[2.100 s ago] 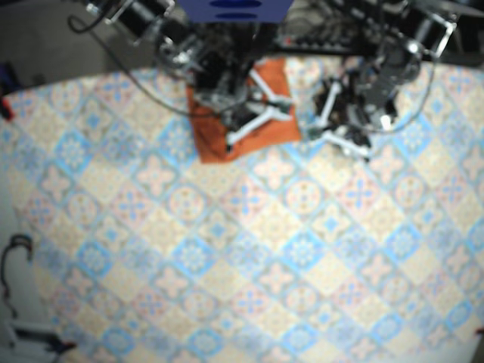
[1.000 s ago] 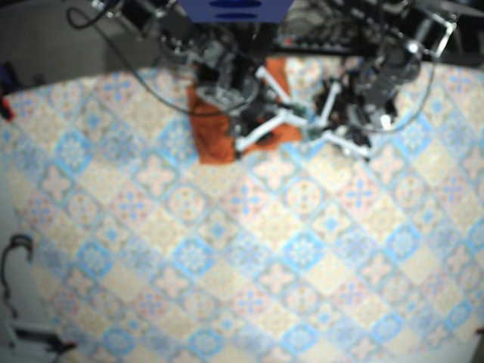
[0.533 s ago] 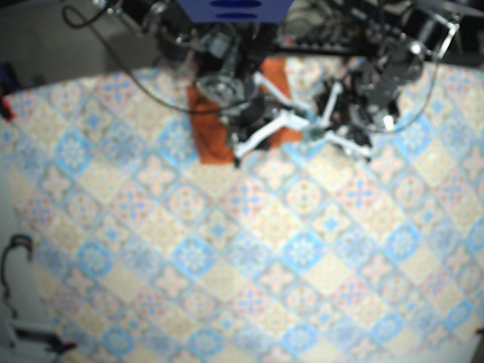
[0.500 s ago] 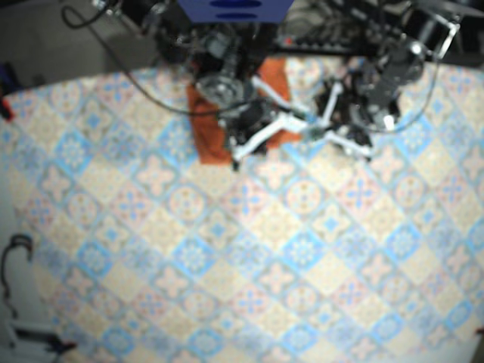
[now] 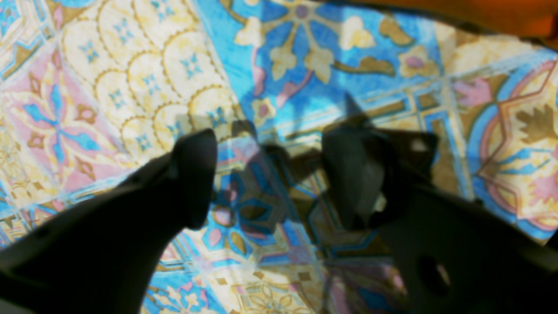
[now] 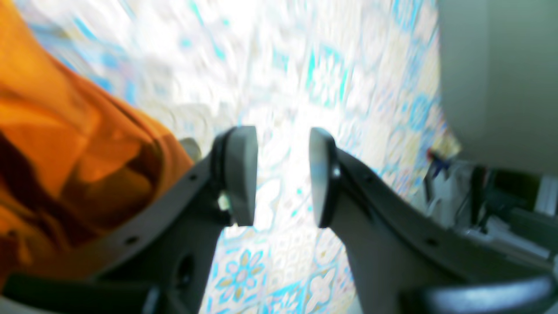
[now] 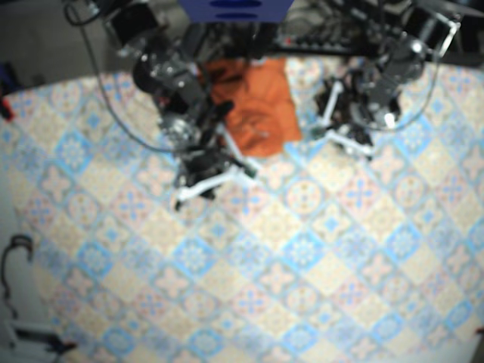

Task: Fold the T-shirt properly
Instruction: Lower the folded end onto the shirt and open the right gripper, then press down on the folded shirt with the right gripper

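Withdrawal of the right gripper [image 7: 219, 175] from the T-shirt [image 7: 257, 106].
Left wrist: the left gripper [image 5: 279, 174] hung agape and empty over the tablecloth [image 5: 130, 65], orange cloth only at the top edge. Right wrist: jaws parted, holding nothing, shirt beside them. Base: that arm had swung clear, leaving a rumpled bundle near the table's far edge; the fold likely needed more work.

Right gripper [image 7: 219, 170] swung off the T-shirt [image 7: 257, 110] onto the tablecloth [image 7: 302, 249], shirt now uncovered, more rumpled

Tablecloth [image 7: 318, 287] open across front — T-shirt [image 7: 257, 106] betw. right arm [image 7: 185, 113] & left arm [image 7: 370, 83] at back.
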Action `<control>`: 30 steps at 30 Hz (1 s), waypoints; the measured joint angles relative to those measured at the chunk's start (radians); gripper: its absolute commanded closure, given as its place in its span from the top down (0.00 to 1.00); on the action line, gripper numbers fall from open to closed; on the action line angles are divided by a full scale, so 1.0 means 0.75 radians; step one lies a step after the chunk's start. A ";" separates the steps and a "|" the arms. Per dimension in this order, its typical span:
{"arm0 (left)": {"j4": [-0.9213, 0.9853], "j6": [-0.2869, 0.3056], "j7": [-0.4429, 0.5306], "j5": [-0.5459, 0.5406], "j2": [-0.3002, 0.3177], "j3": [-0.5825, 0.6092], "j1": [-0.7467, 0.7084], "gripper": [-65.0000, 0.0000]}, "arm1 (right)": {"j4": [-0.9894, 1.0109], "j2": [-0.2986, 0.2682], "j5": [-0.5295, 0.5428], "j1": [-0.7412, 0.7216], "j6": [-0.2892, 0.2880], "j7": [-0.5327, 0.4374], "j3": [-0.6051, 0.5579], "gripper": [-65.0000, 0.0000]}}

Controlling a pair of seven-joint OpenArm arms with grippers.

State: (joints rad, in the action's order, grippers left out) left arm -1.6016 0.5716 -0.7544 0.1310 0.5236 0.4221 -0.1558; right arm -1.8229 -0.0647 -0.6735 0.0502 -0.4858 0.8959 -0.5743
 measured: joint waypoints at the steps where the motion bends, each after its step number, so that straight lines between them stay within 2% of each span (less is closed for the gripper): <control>1: 0.000 -0.001 0.000 0.000 0.000 0.000 0.000 0.63 | 0.037 0.001 0.000 -0.001 0.001 -0.008 0.021 0.30; 6: 0.000 -0.005 0.010 -0.002 0.000 -0.002 -0.009 0.63 | 0.117 -0.001 -0.002 0.025 0.000 -0.019 0.031 0.29; 12: -0.002 -0.010 0.011 -0.001 -0.001 -0.003 -0.012 0.63 | 0.117 -0.003 -0.005 0.182 -0.009 -0.008 0.027 0.29; 18: -0.002 -0.009 0.011 -0.001 0.000 -0.003 -0.011 0.63 | 0.072 -0.006 -0.020 0.244 0.001 -0.002 -0.064 0.29; 29: 0.012 -0.010 0.045 0.007 0.008 -0.004 -0.016 0.63 | -0.031 -0.021 -0.004 0.231 -0.015 0.259 -0.381 0.29; 30: 0.025 -0.009 0.057 -0.004 0.008 -0.008 -0.014 0.63 | -0.031 -0.026 -0.007 0.228 -0.042 0.263 -0.391 0.29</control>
State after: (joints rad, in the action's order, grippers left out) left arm -1.5829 0.5648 -0.7113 0.1284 0.5293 0.4160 -0.1665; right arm -1.8458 -0.0841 -0.6785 0.2214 -0.5175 1.0935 -0.8673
